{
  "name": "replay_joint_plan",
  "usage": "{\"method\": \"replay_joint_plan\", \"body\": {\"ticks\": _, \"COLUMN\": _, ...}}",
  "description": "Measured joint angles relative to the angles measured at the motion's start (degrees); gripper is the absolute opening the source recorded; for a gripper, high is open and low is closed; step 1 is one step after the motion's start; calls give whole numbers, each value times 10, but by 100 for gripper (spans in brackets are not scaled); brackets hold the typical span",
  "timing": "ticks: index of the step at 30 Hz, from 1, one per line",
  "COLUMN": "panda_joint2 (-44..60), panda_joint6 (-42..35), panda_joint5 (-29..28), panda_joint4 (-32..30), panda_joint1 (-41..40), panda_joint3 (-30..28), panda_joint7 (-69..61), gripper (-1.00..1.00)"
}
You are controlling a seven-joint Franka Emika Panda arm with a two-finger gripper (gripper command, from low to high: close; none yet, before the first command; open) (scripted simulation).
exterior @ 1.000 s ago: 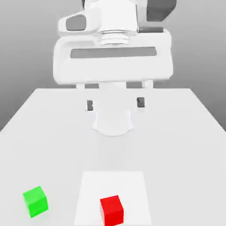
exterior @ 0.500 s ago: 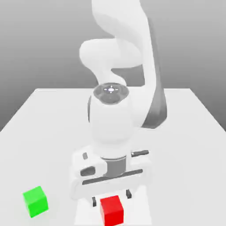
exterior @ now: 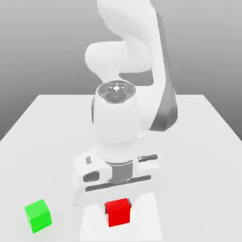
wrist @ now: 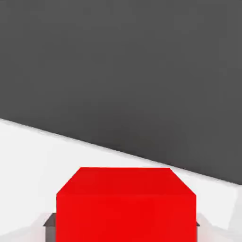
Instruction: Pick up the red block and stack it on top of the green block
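- Over the white square (exterior: 94, 231), the red block (exterior: 118, 213) sits clamped between the fingers of the gripper (exterior: 118, 206); a weak pinch could let it twist or slip
- Off the white square's side, towards the exterior view's left, the green block (exterior: 38, 216) stands askew; carrying too low could knock it, releasing off-centre could topple the stack

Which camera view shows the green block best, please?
The exterior view: it shows the whole green block on the table. In the hand view I can't make out the green block; the red block is prominent there.
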Motion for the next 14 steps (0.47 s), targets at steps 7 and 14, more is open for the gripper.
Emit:
{"method": "replay_joint_plan", "body": {"ticks": 7, "panda_joint2": -10, "panda_joint6": -23, "panda_joint5": 28, "panda_joint4": 10, "panda_joint1": -93, "panda_joint3": -77, "panda_joint7": -49, "gripper": -100}}
{"method": "replay_joint_plan", "body": {"ticks": 14, "panda_joint2": 59, "panda_joint6": 39, "panda_joint5": 71, "panda_joint4": 15, "panda_joint1": -116, "panda_joint3": -56, "panda_joint7": -82, "gripper": 100}}
